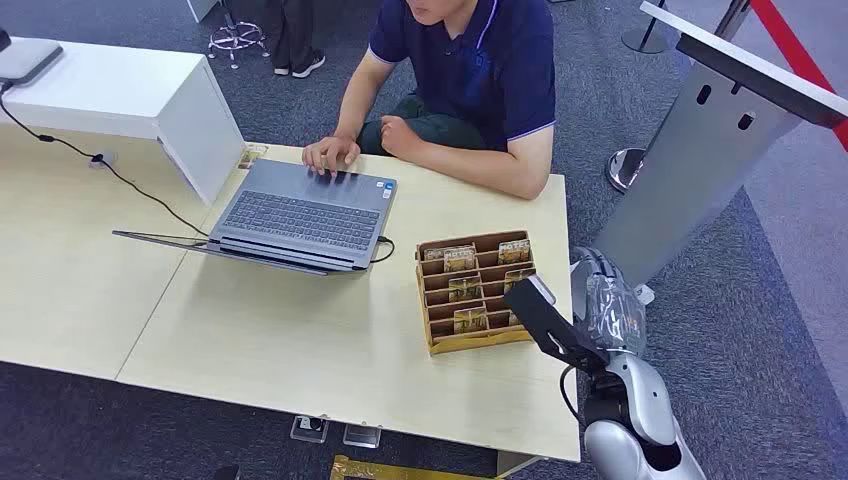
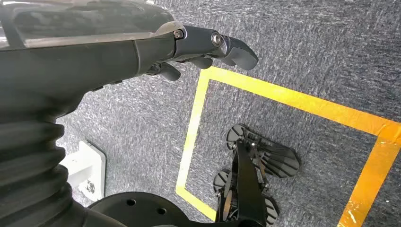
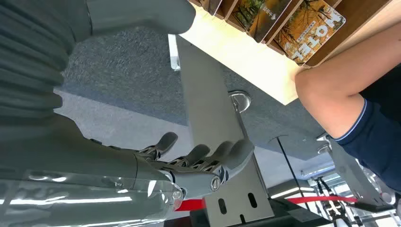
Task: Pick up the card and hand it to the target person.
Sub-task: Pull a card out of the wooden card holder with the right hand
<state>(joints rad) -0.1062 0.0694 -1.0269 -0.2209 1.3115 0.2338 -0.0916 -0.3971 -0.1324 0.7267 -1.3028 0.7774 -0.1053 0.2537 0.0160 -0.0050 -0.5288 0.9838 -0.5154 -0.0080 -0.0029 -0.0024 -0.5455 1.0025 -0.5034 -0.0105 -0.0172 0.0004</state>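
The right hand hung beside the counter, fingers apart and empty; the card sat half-hidden in its holder. The left hand held nothing, fingers loosely extended.

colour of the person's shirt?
Navy shirt with pale trim on the sleeve edge; head view shows it best.

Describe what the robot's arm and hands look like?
The right arm is glossy silver with rounded shells and a black cable beside it. The right hand has grey jointed fingers under a clear plastic cover; a grey ribbed cover sits at the wrist. The left hand is dark grey.
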